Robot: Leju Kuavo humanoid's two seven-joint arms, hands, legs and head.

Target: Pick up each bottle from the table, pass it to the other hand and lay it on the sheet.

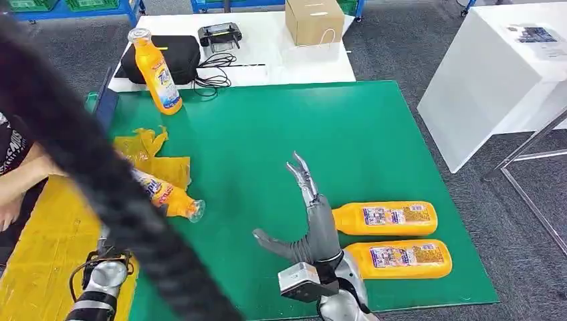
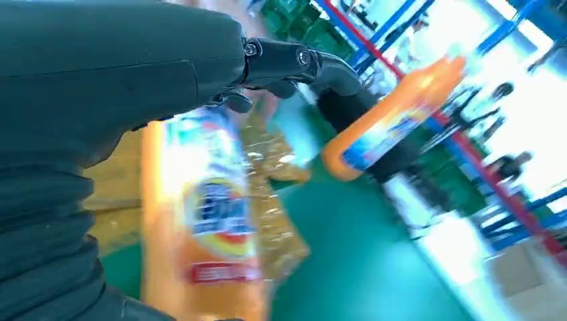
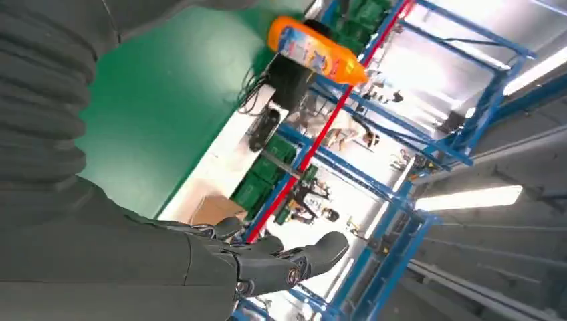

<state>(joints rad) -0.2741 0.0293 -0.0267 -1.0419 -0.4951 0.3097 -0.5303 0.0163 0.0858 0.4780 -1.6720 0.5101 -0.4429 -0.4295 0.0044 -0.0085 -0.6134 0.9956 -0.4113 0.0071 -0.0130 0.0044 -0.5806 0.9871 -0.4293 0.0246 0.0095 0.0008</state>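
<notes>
The left hand (image 2: pixel 100 134) is open near an orange plastic bottle with a blue-and-red label (image 1: pixel 167 195), which lies at the left edge of the green tabletop (image 1: pixel 267 147), over the crumpled yellow sheet (image 1: pixel 150 157). The right hand (image 1: pixel 309 221) is empty with fingers spread, raised near the front edge, just beside two more orange bottles (image 1: pixel 391 239) lying side by side toward the front right corner. A fourth orange bottle (image 1: pixel 155 70) stands upright at the back left corner.

The bottle has already left the left hand. Lower the next one nearly level onto flat sheet before loosening the fingers; set down tilted, a round bottle may roll onto the green.
</notes>
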